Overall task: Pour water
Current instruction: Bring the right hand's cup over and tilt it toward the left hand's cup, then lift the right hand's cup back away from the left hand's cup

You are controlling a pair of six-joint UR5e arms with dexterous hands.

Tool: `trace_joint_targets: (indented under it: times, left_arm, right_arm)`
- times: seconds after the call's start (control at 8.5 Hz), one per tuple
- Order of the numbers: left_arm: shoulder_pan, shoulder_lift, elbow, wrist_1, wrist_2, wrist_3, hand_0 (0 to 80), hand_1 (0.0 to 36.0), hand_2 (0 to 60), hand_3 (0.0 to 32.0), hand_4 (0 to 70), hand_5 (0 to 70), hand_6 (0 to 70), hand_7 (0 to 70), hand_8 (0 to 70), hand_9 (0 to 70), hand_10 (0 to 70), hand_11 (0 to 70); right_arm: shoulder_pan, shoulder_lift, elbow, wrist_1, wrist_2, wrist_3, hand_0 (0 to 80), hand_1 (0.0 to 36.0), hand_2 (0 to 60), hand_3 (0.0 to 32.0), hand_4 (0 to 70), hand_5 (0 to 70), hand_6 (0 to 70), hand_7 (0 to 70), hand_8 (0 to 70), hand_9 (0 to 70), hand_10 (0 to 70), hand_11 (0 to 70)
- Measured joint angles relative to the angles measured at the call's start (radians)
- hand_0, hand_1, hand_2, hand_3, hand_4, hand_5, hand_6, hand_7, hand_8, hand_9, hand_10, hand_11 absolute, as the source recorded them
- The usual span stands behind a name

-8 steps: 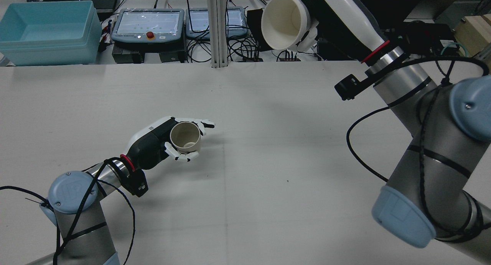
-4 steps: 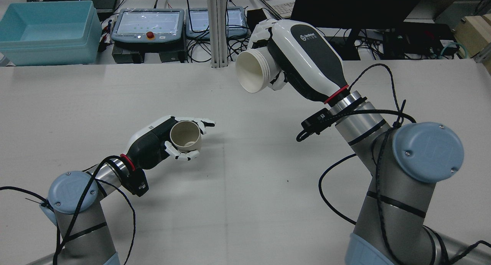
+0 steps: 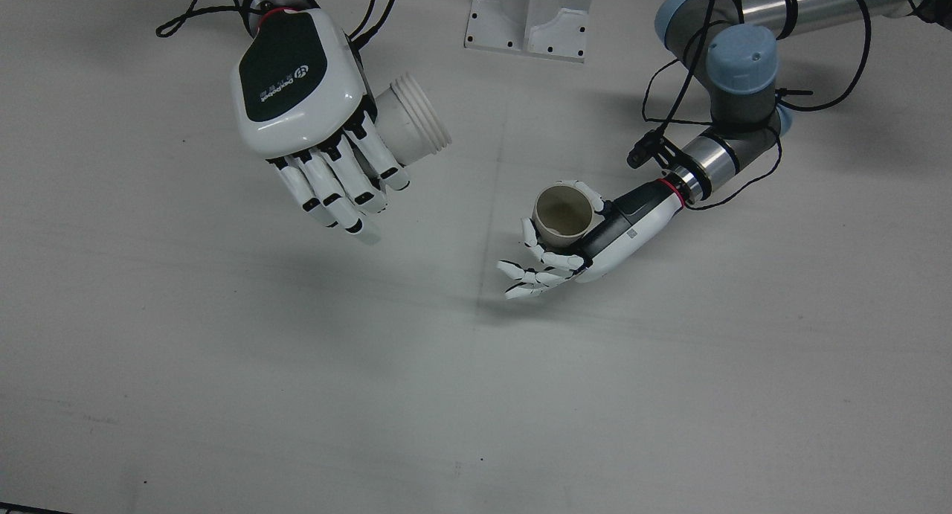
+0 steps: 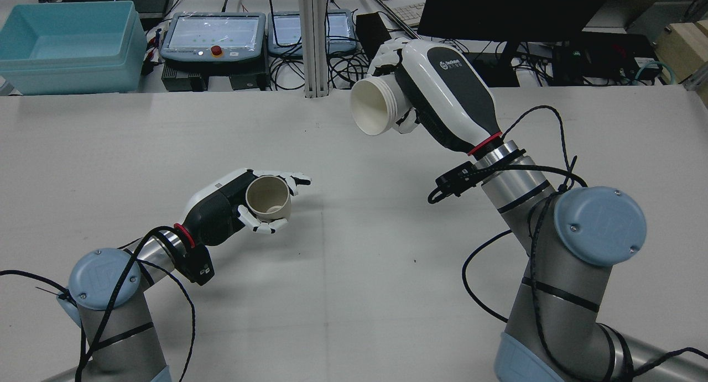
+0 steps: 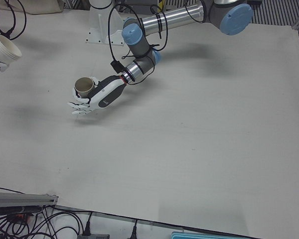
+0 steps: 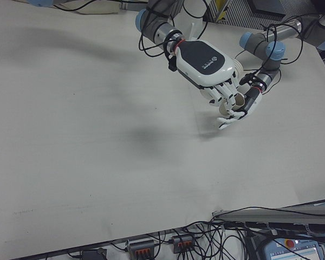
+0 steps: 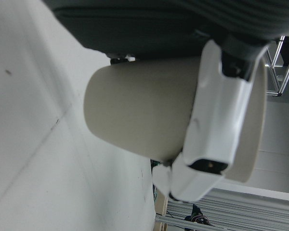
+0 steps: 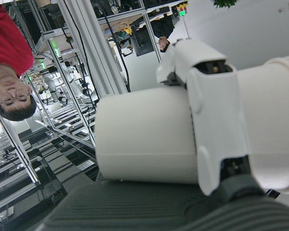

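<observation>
My left hand (image 4: 221, 205) is shut on a beige cup (image 4: 268, 195), which stands upright just above the table, left of centre; its mouth faces up (image 3: 563, 213). The left hand view shows a finger (image 7: 216, 125) wrapped across the cup wall (image 7: 135, 115). My right hand (image 4: 442, 94) is shut on a white ribbed cup (image 4: 376, 106), held high and tipped on its side, mouth toward the left hand's side. In the front view the white cup (image 3: 413, 123) is well apart from the beige cup. No water is visible in either cup.
Beyond the table's far edge are a teal bin (image 4: 66, 45), two teach pendants (image 4: 213, 33), a monitor and cables. The arms' white mounting base (image 3: 528, 15) sits at the robot's edge. A person in a red shirt (image 8: 9, 43) shows in the right hand view.
My right arm swung the white cup down from high at the back toward the table's middle, then drew it slightly back to the right. The left hand and beige cup stayed still.
</observation>
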Motion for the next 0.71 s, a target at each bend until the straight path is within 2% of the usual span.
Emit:
trace_joint_targets:
  times: [0.35, 0.47, 0.59, 0.71]
  left_arm:
    - [-0.002, 0.062, -0.001, -0.034, 0.002, -0.012, 80.0, 36.0, 60.0, 0.0, 70.0, 70.0, 27.1, 23.4, 13.3, 10.5, 5.6, 10.8]
    - [-0.006, 0.094, 0.000, -0.055, 0.003, -0.022, 80.0, 36.0, 60.0, 0.0, 70.0, 70.0, 27.4, 23.6, 13.2, 10.7, 6.0, 11.2]
    - [-0.013, 0.135, 0.004, -0.080, 0.003, -0.038, 80.0, 36.0, 60.0, 0.0, 70.0, 70.0, 27.6, 23.7, 13.3, 10.9, 6.2, 11.5]
    - [-0.023, 0.171, 0.011, -0.100, 0.003, -0.047, 80.0, 36.0, 60.0, 0.0, 70.0, 70.0, 27.1, 23.7, 13.3, 11.0, 6.2, 11.5]
  right_arm:
    - [0.077, -0.151, -0.012, 0.146, 0.005, 0.351, 80.0, 36.0, 60.0, 0.0, 59.5, 56.3, 51.1, 63.7, 30.9, 41.8, 41.9, 62.6]
    - [0.125, -0.202, -0.012, 0.157, 0.004, 0.522, 80.0, 36.0, 60.0, 0.0, 69.7, 58.1, 53.3, 61.7, 31.7, 41.9, 43.3, 64.5]
    - [0.181, -0.261, -0.013, 0.159, 0.001, 0.711, 80.0, 36.0, 60.0, 0.0, 63.2, 56.1, 52.4, 60.4, 33.5, 44.0, 45.9, 68.4]
    - [0.229, -0.328, -0.014, 0.159, -0.002, 0.887, 80.0, 36.0, 60.0, 0.0, 46.8, 49.9, 47.1, 55.4, 33.8, 44.8, 46.7, 69.8]
